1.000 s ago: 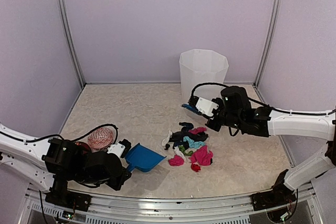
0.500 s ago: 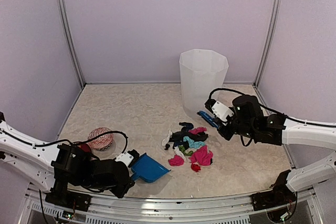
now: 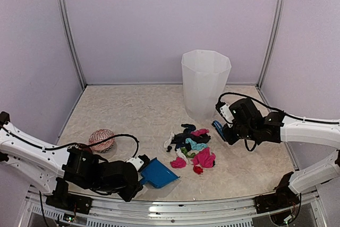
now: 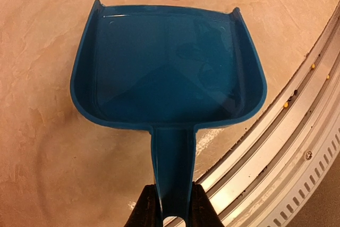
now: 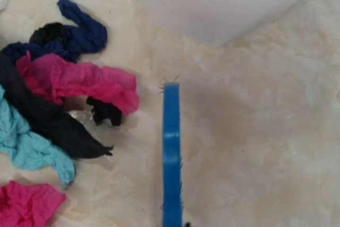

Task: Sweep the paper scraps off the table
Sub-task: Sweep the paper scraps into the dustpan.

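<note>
Blue plastic dustpan (image 4: 170, 73): handle pinched between left gripper (image 4: 171, 208) jaws, pan flat on counter (image 4: 48, 147), mouth facing paper scraps (image 3: 191, 147). Right gripper (image 3: 229, 122) jaws mostly hidden; judged clamped on brush (image 5: 171, 147), which projects from wrist, just beside heap on right. Heap bunched mid-counter, between pan and brush, near white bin (image 3: 205, 78). Judgement: scraps featherlight, soft, crumpled, prone to scatter or snag in bristles. No pinching needed; brush low, slow strokes toward pan lip.
</note>
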Robot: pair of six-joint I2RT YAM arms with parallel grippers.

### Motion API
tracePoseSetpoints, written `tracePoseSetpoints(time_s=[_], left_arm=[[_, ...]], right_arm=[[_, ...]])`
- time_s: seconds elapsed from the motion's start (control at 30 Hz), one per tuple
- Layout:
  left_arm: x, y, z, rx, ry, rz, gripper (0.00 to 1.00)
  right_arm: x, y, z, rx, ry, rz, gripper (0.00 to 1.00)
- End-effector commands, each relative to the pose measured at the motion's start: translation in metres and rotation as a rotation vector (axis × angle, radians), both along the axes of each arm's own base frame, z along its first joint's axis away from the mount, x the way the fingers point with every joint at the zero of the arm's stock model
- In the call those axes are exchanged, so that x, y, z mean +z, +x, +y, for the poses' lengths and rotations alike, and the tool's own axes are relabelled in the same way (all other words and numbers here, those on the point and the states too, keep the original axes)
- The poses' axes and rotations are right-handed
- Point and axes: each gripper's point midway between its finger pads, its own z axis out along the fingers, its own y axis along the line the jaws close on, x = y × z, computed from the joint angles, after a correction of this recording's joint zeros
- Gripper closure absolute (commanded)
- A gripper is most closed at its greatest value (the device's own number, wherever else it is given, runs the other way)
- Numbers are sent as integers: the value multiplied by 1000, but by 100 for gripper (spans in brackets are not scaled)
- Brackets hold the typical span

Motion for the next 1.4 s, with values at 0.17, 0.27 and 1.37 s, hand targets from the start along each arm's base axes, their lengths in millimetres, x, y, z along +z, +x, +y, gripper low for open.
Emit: tracePoseSetpoints(time_s=[0.17,0.27,1.37], left_arm=[[-15,1,0,-13,-5,53,100],[-14,1,4,4,6,63,100],[-21,63,-39,9,2,45,100]], right_arm=[[-13,7,10,-25,8,75,100],[-19,9,14,-17,5,89,100],[-50,-8,129,415,-228,97,100]])
